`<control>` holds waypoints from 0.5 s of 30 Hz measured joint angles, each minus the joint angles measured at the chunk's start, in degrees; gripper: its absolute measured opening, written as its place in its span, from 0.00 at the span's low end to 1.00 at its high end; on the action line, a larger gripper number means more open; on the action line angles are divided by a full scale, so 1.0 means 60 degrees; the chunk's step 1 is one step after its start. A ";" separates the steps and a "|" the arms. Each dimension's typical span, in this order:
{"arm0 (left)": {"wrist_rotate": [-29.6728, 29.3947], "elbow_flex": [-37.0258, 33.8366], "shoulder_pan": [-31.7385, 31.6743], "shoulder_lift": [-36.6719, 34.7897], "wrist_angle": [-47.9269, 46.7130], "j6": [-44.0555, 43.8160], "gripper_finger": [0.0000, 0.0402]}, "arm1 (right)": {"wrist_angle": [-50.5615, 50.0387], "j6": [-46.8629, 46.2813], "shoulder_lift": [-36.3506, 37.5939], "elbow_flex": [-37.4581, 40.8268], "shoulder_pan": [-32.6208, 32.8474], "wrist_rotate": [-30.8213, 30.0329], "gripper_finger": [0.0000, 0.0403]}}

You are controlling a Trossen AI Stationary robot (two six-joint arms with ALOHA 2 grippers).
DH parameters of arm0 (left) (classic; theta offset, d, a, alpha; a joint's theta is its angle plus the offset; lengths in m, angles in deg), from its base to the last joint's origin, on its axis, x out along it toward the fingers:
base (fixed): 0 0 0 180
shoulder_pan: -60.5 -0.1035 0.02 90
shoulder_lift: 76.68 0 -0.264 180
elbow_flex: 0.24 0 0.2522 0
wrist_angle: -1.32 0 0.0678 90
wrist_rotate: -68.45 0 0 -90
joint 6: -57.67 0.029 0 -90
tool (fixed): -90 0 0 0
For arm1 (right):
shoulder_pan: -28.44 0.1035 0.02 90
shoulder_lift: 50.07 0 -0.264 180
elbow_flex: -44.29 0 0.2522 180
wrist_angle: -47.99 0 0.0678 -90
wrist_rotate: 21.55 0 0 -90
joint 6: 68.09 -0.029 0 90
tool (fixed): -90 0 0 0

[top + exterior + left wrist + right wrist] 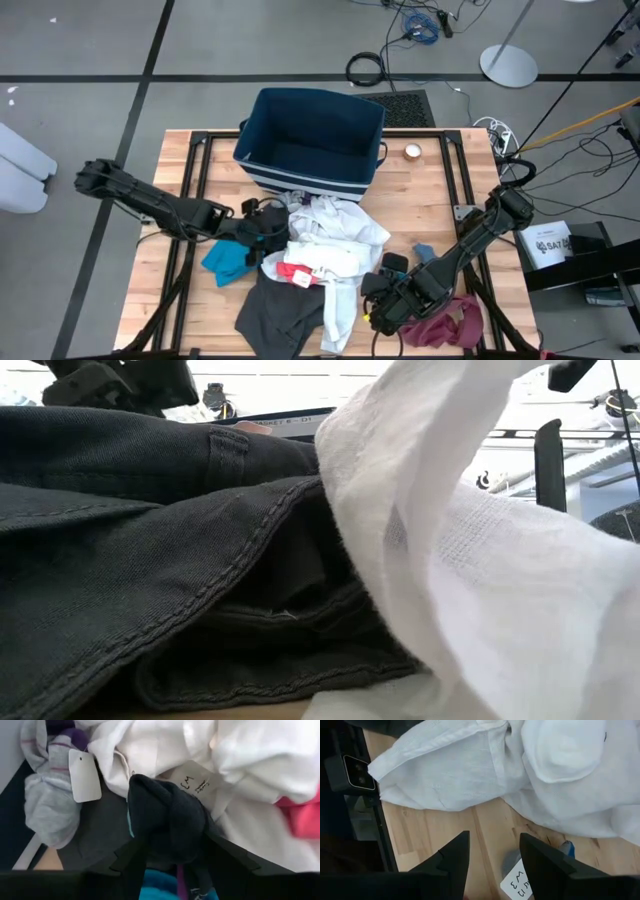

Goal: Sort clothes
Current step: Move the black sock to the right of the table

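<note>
Dark grey garment (150, 560) & white top (480, 560) right against low cam. Bin (312, 140) looks empty, so sorting barely begun imo. Clothes pile (320, 250) on table just in front of bin. My left gripper (172, 852) is part open over a dark sock (165, 815); my right gripper (492, 852) spread, empty, over wood near maroon top (450, 325).

White top (335, 235), dark grey garment (283, 318)

Wooden table (485, 840) and a tagged sock lay open between my right fingers (451, 860); the white garment (485, 765) blocked everything just beyond.
</note>
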 joint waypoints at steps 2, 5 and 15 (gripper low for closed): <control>0.0060 0.0000 -0.0059 0.0102 0.0040 0.0037 0.49 | -0.0002 0.0007 0.0000 0.0000 -0.0004 0.0000 0.40; 0.0205 0.0000 -0.0149 0.0271 0.0045 0.0041 0.48 | -0.0001 0.0010 0.0000 0.0000 -0.0004 -0.0004 0.40; 0.0350 0.0067 -0.0187 0.0424 0.0219 0.0967 0.06 | -0.0001 0.0294 0.0000 0.0000 -0.0006 -0.0629 0.40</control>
